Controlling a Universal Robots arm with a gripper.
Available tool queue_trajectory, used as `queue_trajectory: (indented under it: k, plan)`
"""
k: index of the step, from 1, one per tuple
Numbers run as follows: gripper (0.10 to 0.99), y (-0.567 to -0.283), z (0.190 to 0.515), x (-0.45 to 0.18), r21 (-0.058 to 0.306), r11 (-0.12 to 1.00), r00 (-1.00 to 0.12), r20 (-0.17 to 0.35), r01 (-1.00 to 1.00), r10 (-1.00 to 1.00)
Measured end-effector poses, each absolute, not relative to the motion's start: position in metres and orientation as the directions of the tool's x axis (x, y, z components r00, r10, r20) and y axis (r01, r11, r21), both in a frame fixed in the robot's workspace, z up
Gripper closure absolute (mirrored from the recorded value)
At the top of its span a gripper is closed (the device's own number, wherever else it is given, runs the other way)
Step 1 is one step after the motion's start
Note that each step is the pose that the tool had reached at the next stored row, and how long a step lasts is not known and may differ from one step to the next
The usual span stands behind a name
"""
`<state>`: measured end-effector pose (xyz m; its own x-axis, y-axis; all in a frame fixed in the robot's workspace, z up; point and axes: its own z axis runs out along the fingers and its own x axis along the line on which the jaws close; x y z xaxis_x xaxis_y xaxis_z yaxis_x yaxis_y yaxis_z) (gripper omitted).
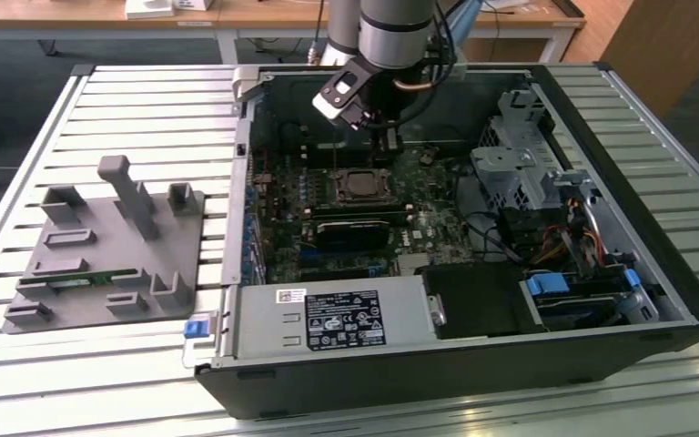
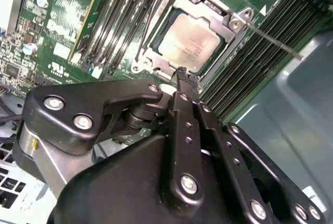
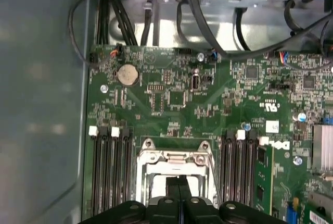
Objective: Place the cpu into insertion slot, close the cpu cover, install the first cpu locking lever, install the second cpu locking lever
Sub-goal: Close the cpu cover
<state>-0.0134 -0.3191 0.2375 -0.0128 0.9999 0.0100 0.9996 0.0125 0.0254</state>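
The cpu [image 2: 190, 41], a pale silvery square, lies in the insertion slot [image 1: 359, 187] on the green board inside the open computer case. The silver cpu cover [image 2: 205, 6] lies flat around it, with the chip's face showing through its opening. A thin metal lever rod [image 2: 273, 40] sticks out from one corner of the socket over the memory slots. My gripper [image 2: 183, 72] hovers just above the socket's edge, shut, with nothing between its black fingers. In the first wrist view the gripper [image 3: 177, 183] sits over the slot [image 3: 174, 162]. In the exterior view the gripper [image 1: 382, 144] hangs behind the socket.
Long black memory slots [image 2: 119, 15] flank the socket on both sides. A black graphics card [image 1: 352, 234] lies in front of it, then the power supply [image 1: 331, 319]. A drive cage [image 1: 513, 173] and cables stand at the exterior view's right. A grey fixture [image 1: 106, 246] sits outside the case.
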Motion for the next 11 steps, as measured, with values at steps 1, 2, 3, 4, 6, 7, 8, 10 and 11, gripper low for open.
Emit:
queue_trajectory:
  k: [1,2,3,4,6,7,8,10,11]
  plan:
    - [0.980,-0.319,0.238,-0.015,0.025,0.013,-0.013,0.010,1.000,1.000]
    - [0.980,-0.319,0.237,-0.016,0.025,0.012,-0.013,0.010,1.000,1.000]
    - [0.980,-0.319,0.237,-0.017,0.025,0.012,-0.013,0.010,1.000,1.000]
    - [0.980,-0.319,0.237,-0.018,0.025,0.012,-0.013,0.010,1.000,1.000]
    - [0.980,-0.319,0.237,-0.021,0.025,0.012,-0.013,0.010,1.000,1.000]
    - [0.980,-0.319,0.237,-0.022,0.025,0.012,-0.013,0.010,1.000,1.000]
    - [0.980,-0.319,0.237,-0.023,0.025,0.013,-0.013,0.010,1.000,1.000]
    - [0.980,-0.319,0.237,-0.025,0.025,0.013,-0.013,0.010,1.000,1.000]
    - [0.980,-0.319,0.237,-0.026,0.025,0.013,-0.013,0.010,1.000,1.000]
